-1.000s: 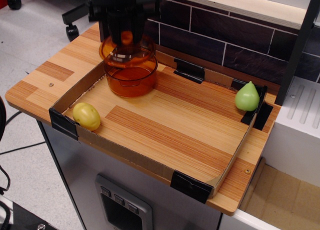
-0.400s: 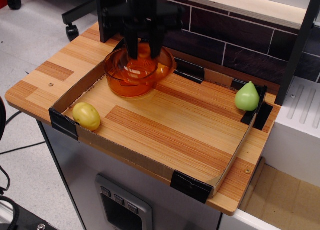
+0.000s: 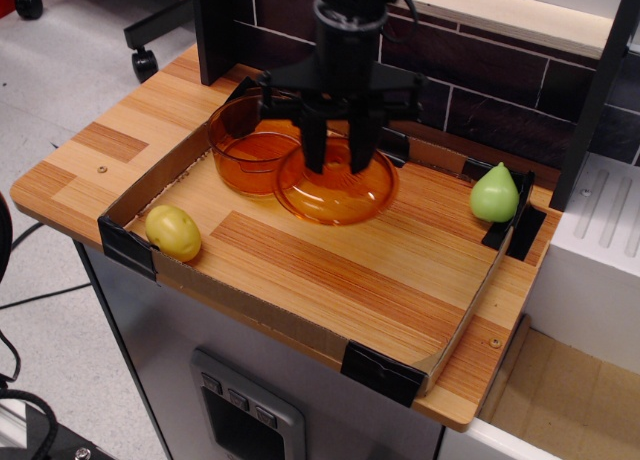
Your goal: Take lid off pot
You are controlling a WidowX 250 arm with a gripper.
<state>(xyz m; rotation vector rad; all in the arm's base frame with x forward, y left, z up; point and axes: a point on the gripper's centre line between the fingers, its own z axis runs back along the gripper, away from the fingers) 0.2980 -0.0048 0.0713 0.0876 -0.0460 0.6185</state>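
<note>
The orange translucent pot point(image 3: 246, 146) stands uncovered at the back left of the wooden tray. The orange domed lid point(image 3: 336, 192) is off the pot, to its right, low over the tray surface and overlapping the pot's right rim in this view. My black gripper point(image 3: 340, 158) comes straight down over the lid's centre, its fingers point(image 3: 315, 146) closed around the knob, which is mostly hidden between them. I cannot tell whether the lid touches the tray.
A yellow potato point(image 3: 173, 232) lies at the tray's front left corner. A green pear point(image 3: 495, 193) sits at the right edge. The tray has low cardboard walls point(image 3: 280, 310) with black corner clips. A dark brick wall point(image 3: 470, 80) rises behind.
The gripper has carried the lid from above the pot to the right and down. The pot now stands uncovered.
</note>
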